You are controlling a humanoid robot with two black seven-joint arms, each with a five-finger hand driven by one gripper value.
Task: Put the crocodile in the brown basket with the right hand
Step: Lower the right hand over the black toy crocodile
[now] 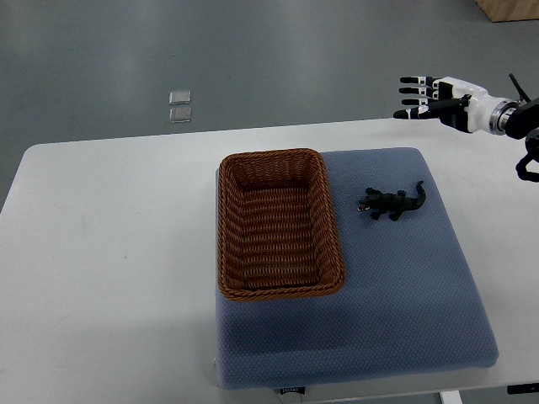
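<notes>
A small dark green toy crocodile (392, 202) lies on the blue cushion (379, 320), just right of the brown wicker basket (225, 219). The basket holds nothing and rests on the cushion's left part. My right hand (418, 98) hovers high at the upper right, beyond the table's far edge, well above and behind the crocodile. Its fingers are stretched out flat toward the left and hold nothing. The left arm does not show.
The cushion lies on a white table (101, 252). Two small clear squares (179, 106) sit on the grey floor beyond the table. A wooden box corner (509, 8) shows at the top right.
</notes>
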